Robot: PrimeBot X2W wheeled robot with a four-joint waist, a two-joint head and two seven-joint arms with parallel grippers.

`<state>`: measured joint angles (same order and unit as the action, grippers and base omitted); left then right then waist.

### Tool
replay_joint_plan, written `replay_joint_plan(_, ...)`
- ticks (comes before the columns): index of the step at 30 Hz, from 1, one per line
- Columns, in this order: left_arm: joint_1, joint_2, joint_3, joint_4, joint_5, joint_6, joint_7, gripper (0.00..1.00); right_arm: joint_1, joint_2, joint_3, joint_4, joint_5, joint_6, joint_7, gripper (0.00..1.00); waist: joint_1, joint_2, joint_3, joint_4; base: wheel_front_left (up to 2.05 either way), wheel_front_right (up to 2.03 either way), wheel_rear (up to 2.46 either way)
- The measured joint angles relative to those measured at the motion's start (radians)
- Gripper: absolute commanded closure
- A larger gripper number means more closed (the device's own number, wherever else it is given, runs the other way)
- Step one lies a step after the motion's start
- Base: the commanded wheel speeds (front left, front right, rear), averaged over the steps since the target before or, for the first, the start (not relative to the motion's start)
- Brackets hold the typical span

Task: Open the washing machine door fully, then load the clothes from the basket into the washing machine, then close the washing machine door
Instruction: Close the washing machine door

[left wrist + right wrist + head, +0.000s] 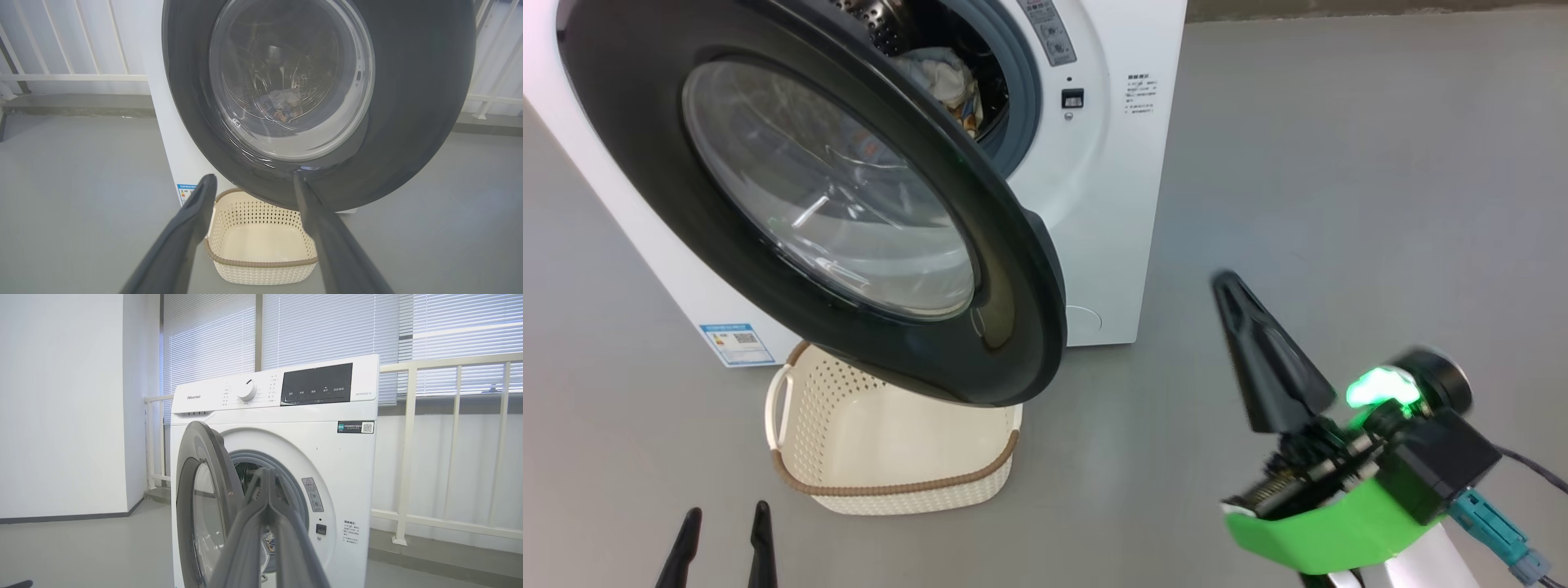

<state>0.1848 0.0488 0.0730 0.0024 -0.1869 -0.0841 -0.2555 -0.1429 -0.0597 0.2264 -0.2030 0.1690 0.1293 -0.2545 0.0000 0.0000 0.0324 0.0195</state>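
The white washing machine (1111,212) (286,416) stands with its glossy black washing machine door (833,204) (318,94) (200,506) swung partly open. Light-blue and cream clothes (943,82) (282,104) lie inside the steel drum. The cream perforated basket (792,425) (261,261) sits on the floor below the door and holds nothing. My left gripper (723,543) (251,181) is open at the lower left, short of the basket and door. My right gripper (1229,282) (267,473) is shut on nothing, hanging in the air to the right of the door's edge.
Grey floor (1339,163) spreads around the machine. A white railing (449,416) with blinds behind it runs behind the washer, and a white wall (61,396) stands to its left in the right wrist view. A cable (1535,474) trails from my right wrist.
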Motion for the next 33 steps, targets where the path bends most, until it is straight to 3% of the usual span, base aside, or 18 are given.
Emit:
replay_joint_plan(4, -0.001, -0.001, -0.003, 0.005, 0.000, -0.002, 0.000, 0.00, -0.101, -0.007, 0.122, -0.086, 0.000, 0.000, -0.003, 1.00, 0.0000, 0.0000, 0.002, 0.009, 0.00, 0.00, 0.00)
replay_joint_plan(9, -0.003, -0.001, -0.016, 0.011, 0.000, -0.009, 0.000, 0.00, -0.169, -0.011, 0.248, -0.102, 0.011, 0.000, -0.001, 1.00, 0.0000, 0.0000, 0.007, 0.035, 0.00, 0.00, 0.00)
replay_joint_plan(19, -0.037, -0.002, -0.053, 0.017, -0.014, -0.009, 0.000, 0.00, -0.191, -0.038, 0.476, 0.112, 0.091, 0.000, 0.052, 1.00, 0.0000, 0.0000, 0.043, 0.102, 0.00, 0.00, 0.00)
replay_joint_plan(26, -0.074, -0.002, -0.103, 0.022, -0.043, -0.006, 0.000, 0.00, -0.207, -0.049, 0.462, 0.309, 0.086, 0.000, 0.049, 1.00, 0.0000, 0.0001, 0.094, 0.152, 0.00, 0.00, 0.00)
replay_joint_plan(33, -0.131, -0.003, -0.146, 0.026, -0.073, 0.009, 0.000, 0.00, -0.277, -0.037, 0.346, 0.442, 0.077, 0.000, 0.021, 1.00, 0.0000, 0.0000, 0.158, 0.196, 0.00, 0.00, 0.00)
